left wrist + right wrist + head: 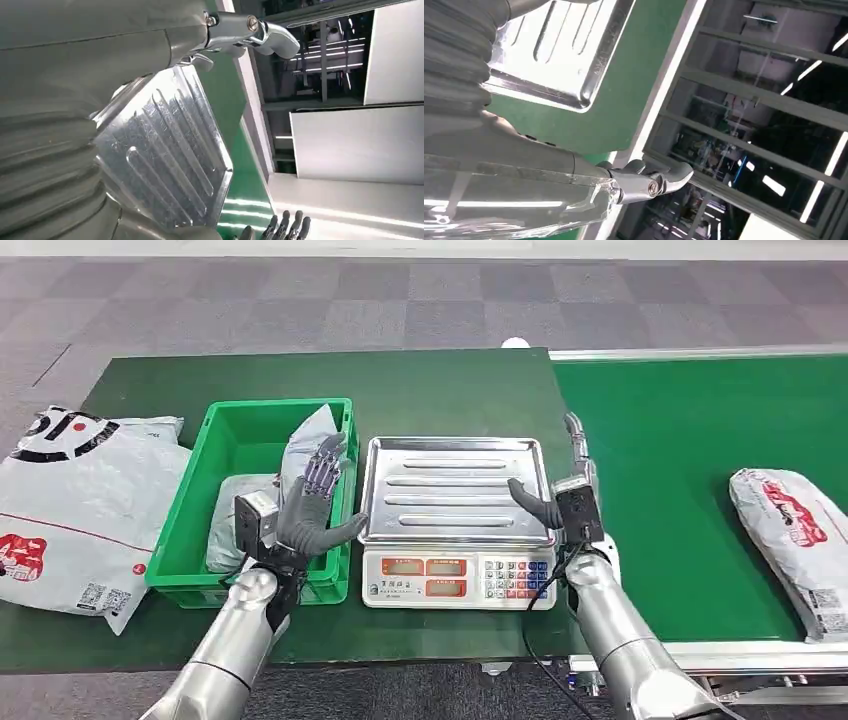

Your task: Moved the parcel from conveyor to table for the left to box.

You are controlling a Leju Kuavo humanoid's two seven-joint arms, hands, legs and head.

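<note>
The parcel (790, 540) that the task concerns lies on the green conveyor (690, 440), at its near right side, well apart from both hands. The scale (455, 525) stands on the green table (440, 380) with its steel pan bare, and the green crate (250, 500) to its left already holds packages (305, 455).

The right hand (560, 490) hovers at the right edge of the scale, thumb reaching over the pan, fingers apart and holding nothing. The left hand (315, 505) hangs over the crate's right wall, fingers spread, also bearing nothing.

The step in hand looks to be the fetch: the right arm should swing out over the belt, away from the scale. The parcel is a soft bag, so it is likely to sag and slip; a grasp across its middle, with fingers well under one long edge, would probably serve best. Lift it clear of the belt's side rail (760, 655) before carrying it across, and keep the left hand where it is, out of the way
</note>
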